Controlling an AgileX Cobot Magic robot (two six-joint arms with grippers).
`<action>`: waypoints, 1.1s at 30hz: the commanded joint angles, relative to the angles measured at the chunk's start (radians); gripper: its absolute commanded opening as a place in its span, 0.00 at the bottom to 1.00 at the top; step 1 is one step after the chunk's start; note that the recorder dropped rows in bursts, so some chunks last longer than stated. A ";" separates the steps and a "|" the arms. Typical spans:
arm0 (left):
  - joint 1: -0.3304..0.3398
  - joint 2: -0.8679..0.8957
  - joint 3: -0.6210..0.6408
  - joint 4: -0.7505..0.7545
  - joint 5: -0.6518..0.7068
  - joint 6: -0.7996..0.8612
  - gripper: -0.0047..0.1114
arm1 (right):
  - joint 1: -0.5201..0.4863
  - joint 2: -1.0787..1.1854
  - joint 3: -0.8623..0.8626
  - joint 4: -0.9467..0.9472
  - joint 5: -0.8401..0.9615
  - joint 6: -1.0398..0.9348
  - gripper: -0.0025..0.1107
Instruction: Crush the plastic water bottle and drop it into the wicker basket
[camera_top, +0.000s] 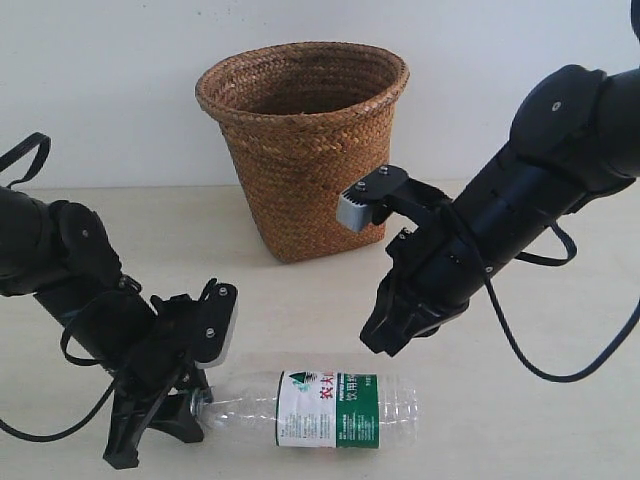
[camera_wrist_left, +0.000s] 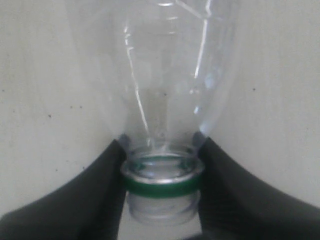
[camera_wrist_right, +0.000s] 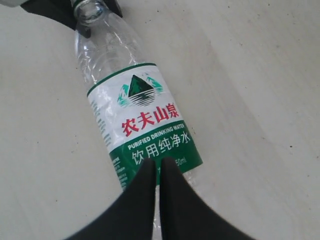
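The plastic water bottle (camera_top: 330, 408) lies on its side on the table, uncapped and uncrushed, neck pointing left. My left gripper (camera_top: 196, 404) is shut on its neck; in the left wrist view the black fingers (camera_wrist_left: 100, 175) clamp either side of the green neck ring (camera_wrist_left: 161, 186) of the bottle (camera_wrist_left: 165, 90). My right gripper (camera_top: 386, 342) hangs just above the label end, shut with nothing in it. In the right wrist view that gripper (camera_wrist_right: 158, 162) sits over the lower edge of the bottle's (camera_wrist_right: 142, 115) green-and-white label. The wicker basket (camera_top: 303, 150) stands upright behind the bottle.
The pale table top (camera_top: 520, 420) extends around the bottle. A white wall (camera_top: 100, 90) rises right behind the basket. The left arm's black cable (camera_top: 25, 160) loops at the far left edge.
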 joint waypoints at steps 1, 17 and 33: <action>-0.006 0.002 0.003 -0.007 0.026 0.000 0.08 | 0.010 0.002 -0.005 0.016 -0.010 0.018 0.02; -0.006 0.002 0.003 -0.007 0.023 -0.113 0.08 | 0.188 0.136 -0.217 -0.333 0.115 0.618 0.02; -0.006 0.002 0.003 -0.007 0.019 -0.118 0.08 | 0.188 0.352 -0.238 -0.307 0.002 0.618 0.02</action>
